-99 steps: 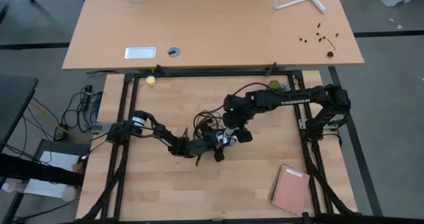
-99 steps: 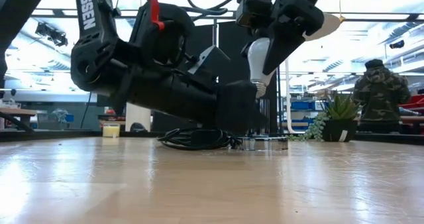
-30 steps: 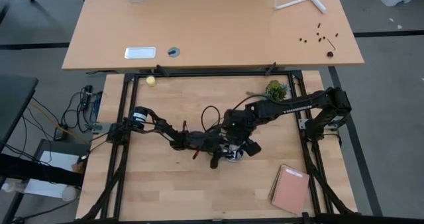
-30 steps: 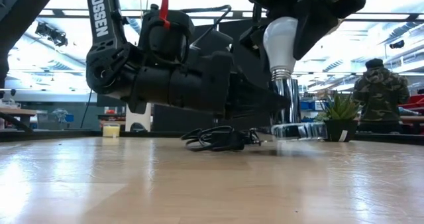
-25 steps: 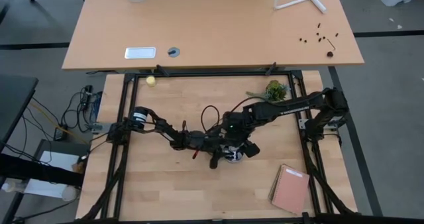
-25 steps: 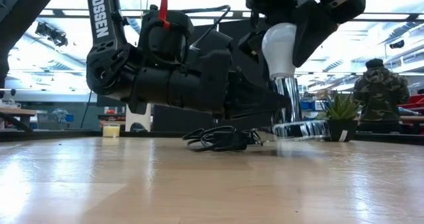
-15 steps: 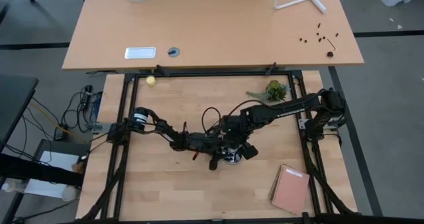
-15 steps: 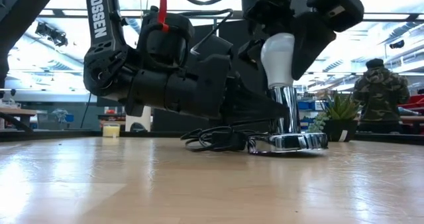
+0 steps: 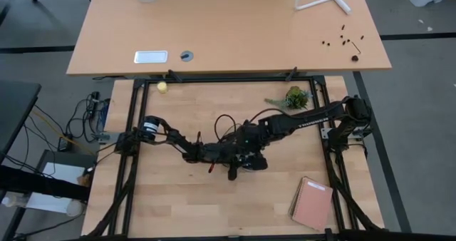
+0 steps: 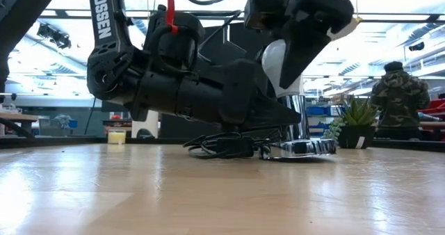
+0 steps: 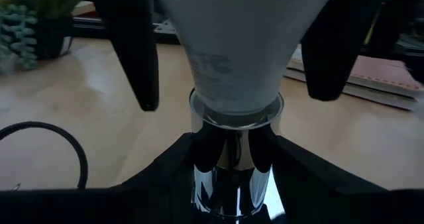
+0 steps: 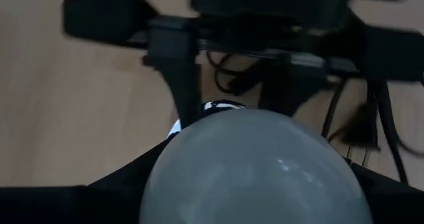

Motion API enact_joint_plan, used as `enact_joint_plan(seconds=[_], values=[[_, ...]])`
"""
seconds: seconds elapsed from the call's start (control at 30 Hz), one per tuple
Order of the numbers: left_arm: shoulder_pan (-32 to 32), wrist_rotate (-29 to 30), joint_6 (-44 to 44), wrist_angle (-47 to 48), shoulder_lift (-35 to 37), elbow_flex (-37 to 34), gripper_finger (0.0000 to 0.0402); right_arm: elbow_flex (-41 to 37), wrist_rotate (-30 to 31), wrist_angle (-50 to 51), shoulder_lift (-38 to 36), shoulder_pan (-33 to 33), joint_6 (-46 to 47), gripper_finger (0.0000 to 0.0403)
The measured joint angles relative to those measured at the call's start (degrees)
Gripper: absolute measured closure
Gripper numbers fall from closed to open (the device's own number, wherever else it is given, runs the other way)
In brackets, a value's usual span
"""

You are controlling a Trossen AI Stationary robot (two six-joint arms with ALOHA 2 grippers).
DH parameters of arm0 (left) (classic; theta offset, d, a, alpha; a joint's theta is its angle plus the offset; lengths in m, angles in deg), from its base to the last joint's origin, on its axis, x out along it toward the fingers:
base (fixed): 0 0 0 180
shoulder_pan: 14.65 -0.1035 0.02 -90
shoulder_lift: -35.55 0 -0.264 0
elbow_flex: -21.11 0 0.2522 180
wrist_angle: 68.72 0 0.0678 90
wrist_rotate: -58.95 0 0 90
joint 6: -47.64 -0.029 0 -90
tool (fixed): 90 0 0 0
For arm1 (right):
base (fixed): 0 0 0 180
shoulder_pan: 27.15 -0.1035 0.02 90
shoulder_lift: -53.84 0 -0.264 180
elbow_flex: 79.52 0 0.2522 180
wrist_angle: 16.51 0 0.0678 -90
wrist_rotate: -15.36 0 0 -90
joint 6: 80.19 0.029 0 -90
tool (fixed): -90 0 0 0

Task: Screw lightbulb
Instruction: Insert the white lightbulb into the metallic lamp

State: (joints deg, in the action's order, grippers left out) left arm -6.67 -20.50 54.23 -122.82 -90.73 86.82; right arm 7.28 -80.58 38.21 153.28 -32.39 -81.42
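The right gripper [image 10: 292, 51], upper centre-right of the low view, grips the lightbulb [image 10: 277, 67] from above, neck down in the chrome socket [image 11: 235, 161], presumably to twist it home. The left gripper [image 11: 232, 151] clamps the socket's stem so it cannot spin; its base [image 10: 297, 149] rests on the table [image 10: 208, 193] beside the coiled cord [image 10: 222, 146].

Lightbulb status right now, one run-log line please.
lightbulb: upright, seated in chrome socket | right gripper: shut on lightbulb from above | left gripper: shut on socket stem
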Motion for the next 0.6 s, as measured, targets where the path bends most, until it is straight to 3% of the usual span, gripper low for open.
enact_joint_plan(seconds=[0.23,0.6], values=[[0.8,3.94,1.22,0.16,0.02,0.07,0.0223,-0.02,2.36,0.72,-0.18,-0.52,12.35,0.0135],[1.26,9.55,2.74,0.78,0.02,0.11,0.0223,-0.12,12.42,2.42,-0.11,-3.47,25.58,0.0135]])
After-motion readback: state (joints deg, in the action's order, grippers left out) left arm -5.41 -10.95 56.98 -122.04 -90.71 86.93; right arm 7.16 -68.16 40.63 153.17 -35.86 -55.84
